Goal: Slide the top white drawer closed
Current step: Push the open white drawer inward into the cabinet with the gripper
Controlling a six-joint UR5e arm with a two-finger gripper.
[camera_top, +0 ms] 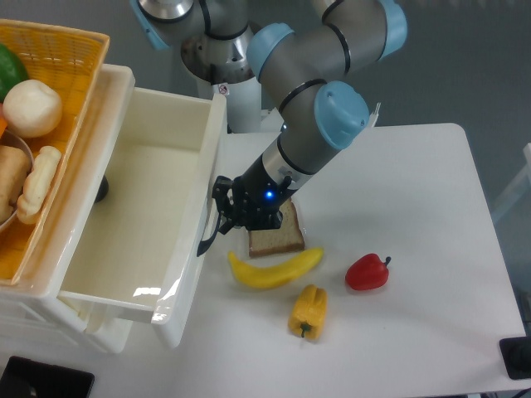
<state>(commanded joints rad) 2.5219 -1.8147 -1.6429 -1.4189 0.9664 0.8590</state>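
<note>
The top white drawer (145, 215) stands pulled out to the right, empty inside, with its black curved handle (209, 232) on the front panel. My gripper (226, 209) is well above the table, right against that handle and the drawer front. Its fingers are dark and bunched together, so I cannot make out how far apart they stand. Nothing seems to be held.
A slice of bread in plastic (276, 236) lies just right of the gripper. A banana (272, 270), a yellow pepper (308, 310) and a red pepper (367, 272) lie in front. A yellow basket (62, 75) of food sits on the cabinet top at the left.
</note>
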